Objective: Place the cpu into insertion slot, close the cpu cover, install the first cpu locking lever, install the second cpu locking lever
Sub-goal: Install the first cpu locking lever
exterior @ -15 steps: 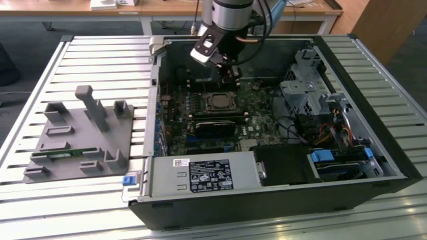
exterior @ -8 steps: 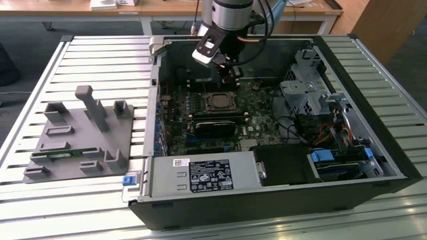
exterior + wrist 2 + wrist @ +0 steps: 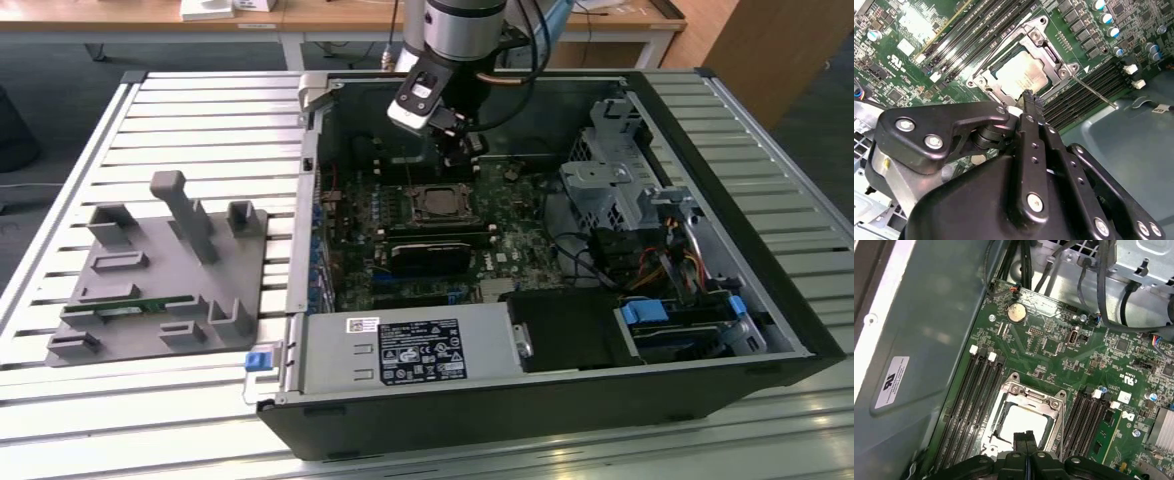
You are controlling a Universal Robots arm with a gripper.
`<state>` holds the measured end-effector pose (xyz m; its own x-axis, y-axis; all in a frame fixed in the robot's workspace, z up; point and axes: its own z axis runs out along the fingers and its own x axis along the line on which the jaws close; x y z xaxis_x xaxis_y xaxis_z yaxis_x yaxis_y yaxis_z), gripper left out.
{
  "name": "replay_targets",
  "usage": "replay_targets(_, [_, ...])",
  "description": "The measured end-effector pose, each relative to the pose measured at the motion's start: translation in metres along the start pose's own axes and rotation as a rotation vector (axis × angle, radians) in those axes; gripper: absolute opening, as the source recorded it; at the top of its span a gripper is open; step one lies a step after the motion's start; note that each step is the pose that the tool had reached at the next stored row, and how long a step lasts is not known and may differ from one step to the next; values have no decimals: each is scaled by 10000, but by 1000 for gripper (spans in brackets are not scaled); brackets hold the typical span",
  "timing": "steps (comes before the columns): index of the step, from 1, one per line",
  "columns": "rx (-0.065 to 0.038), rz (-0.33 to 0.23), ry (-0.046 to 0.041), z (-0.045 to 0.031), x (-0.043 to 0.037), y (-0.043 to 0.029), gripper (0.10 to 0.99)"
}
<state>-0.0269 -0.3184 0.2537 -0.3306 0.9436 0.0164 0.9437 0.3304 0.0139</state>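
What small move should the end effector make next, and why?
Likely shift the shut end effector sideways toward the thin lever rod. The cpu already sits in the insertion slot with the cpu cover down around it, and the rod juts out over the memory slots, seemingly not latched.

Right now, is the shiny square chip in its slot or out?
In. In the second wrist view the cpu lies flat inside the insertion slot, with the slot's metal rim all around it.
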Motion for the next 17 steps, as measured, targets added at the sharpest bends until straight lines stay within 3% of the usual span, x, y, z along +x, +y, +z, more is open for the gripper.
replay_targets(17, [13,-754,10,0,0,0,106])
